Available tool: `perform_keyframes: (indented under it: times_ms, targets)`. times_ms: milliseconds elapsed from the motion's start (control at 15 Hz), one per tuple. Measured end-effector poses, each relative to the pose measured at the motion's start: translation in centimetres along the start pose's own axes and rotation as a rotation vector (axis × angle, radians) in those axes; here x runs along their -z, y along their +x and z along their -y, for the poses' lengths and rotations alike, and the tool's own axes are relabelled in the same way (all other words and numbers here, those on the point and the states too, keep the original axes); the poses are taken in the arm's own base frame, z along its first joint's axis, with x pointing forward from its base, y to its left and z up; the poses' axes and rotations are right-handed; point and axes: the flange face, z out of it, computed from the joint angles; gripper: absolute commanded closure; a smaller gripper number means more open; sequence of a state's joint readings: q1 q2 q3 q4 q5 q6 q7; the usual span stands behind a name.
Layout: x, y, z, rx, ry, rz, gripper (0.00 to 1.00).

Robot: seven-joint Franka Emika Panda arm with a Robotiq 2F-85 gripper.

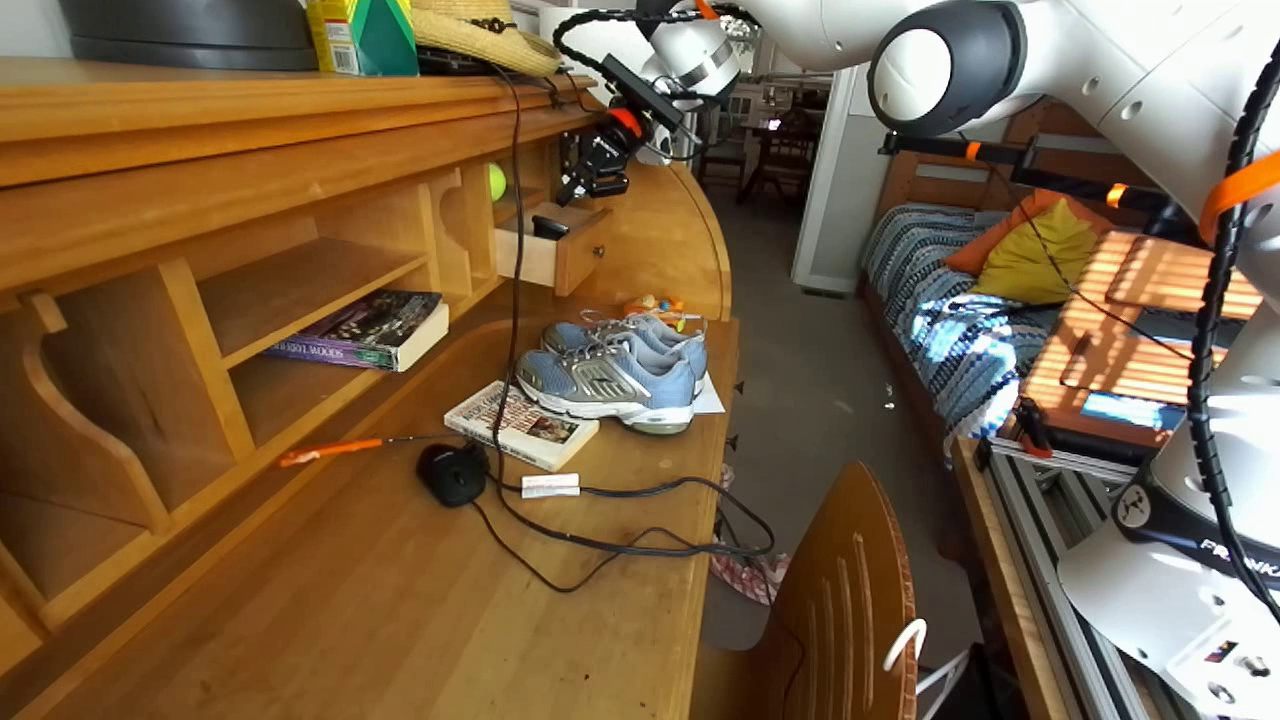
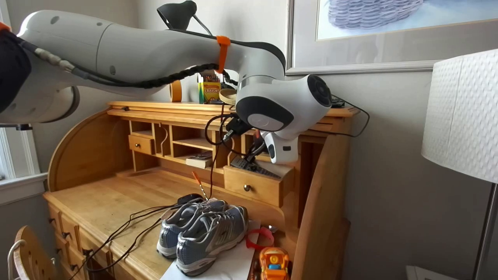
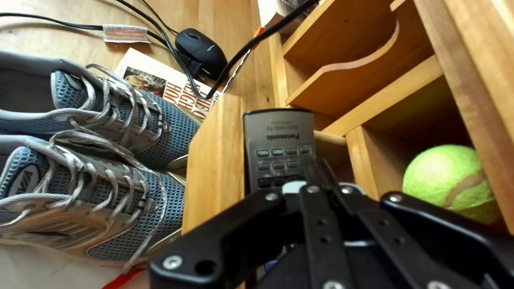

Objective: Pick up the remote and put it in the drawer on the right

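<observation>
Just above the pulled-out drawer [image 2: 265,190], the fingers [image 3: 327,176] stand together at the tips, with nothing visibly gripped between them; whether they touch the remote [image 3: 279,138] cannot be told. The remote lies in the drawer, buttons up, running parallel to the drawer's front. One end shows above the side wall, and in the wrist view its Panasonic label reads upside down. The compartment [image 3: 381,172] over the drawer has a tennis ball [image 3: 443,178] in it. Farther along, a lower compartment [image 1: 280,400] holds a thick book [image 1: 375,320] with a purple spine, lying flat and jutting out past the compartment's front edge.

On the desk [image 1: 350,620], lower than the drawer and near it, blue-grey shoes [image 1: 610,380] stand side by side, partly on a white sheet [image 2: 233,265]. In an exterior view, a red band [image 2: 266,233] and an orange toy truck [image 2: 274,264] lie near them. A paperback [image 1: 545,430] lies by the shoes' toes, with a black cord [image 3: 249,46] running across it and looping out past the desk's edge. The mouse [image 1: 450,478] sits near the paperback, and an orange-handled tool [image 1: 340,449] lies beyond it, toward the compartments. On the desk's raised top [image 1: 200,98], a crayon box [image 2: 211,92] holds crayons [image 2: 210,77], next to a straw hat [image 1: 490,42].
</observation>
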State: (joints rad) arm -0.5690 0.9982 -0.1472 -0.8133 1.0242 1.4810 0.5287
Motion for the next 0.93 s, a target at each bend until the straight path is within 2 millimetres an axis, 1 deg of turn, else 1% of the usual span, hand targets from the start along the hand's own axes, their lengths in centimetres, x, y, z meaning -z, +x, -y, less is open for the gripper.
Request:
perform_keyframes:
  times_ms: [133,267,400,667,933]
  targets:
    - [0.9,-0.8,0.0,0.021,0.005,0.031,1.00]
    - [1.4,-1.8,0.2,0.051,0.012,0.075,1.00]
    - [1.0,-2.9,0.5,0.082,0.002,0.126,1.00]
    - [-1.1,-4.9,1.0,0.136,-0.023,0.220,0.99]
    - [-1.2,-5.1,1.2,0.142,-0.024,0.221,1.00]
